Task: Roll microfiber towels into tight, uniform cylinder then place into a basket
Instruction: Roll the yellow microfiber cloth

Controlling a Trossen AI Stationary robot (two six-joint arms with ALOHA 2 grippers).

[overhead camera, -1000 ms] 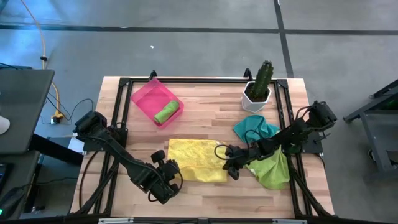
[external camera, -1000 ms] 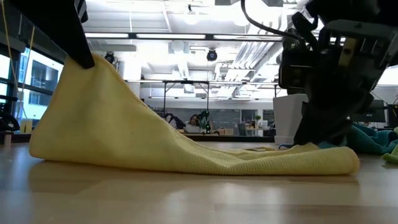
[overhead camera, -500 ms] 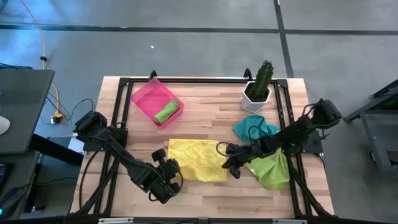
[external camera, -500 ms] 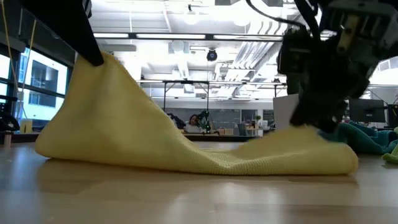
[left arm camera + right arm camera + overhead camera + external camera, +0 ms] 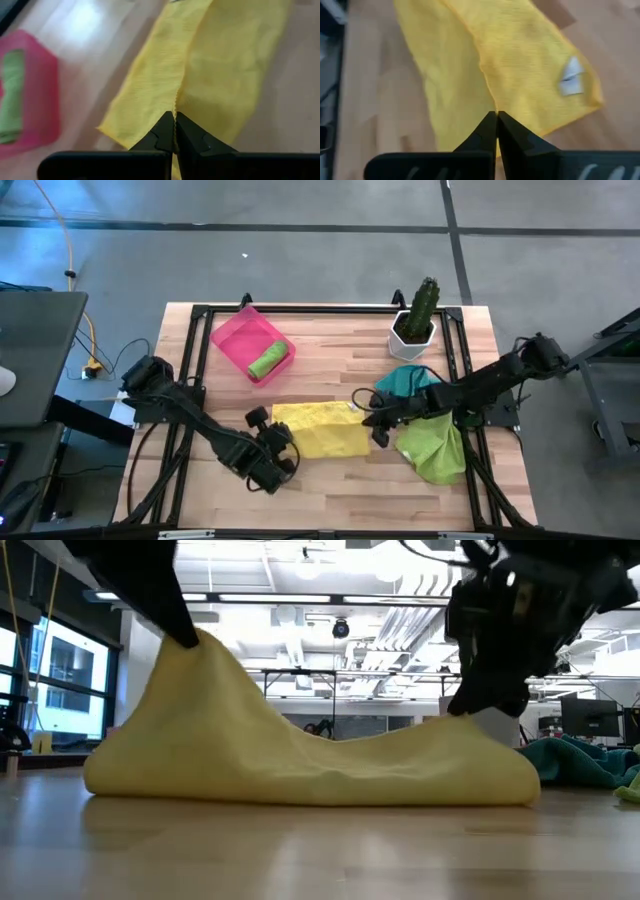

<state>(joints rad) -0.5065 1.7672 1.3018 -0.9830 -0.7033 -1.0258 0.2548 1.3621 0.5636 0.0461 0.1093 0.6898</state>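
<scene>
We've got both claws clamped on the yellow towel [image 5: 318,430] mid-table toward the front edge: left gripper [image 5: 281,442] pinching its left end, right gripper [image 5: 366,420] its right. To fold well, we'd keep both hems level and land edge on edge. Farther back, one green roll [image 5: 267,363] sits in the basket [image 5: 235,335] near the back-left corner.

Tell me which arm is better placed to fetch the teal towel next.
Right, probably. The right gripper sits just beside the teal towel, while the left gripper is across the yellow towel. Both are shut on the yellow towel, so it must release first.
</scene>
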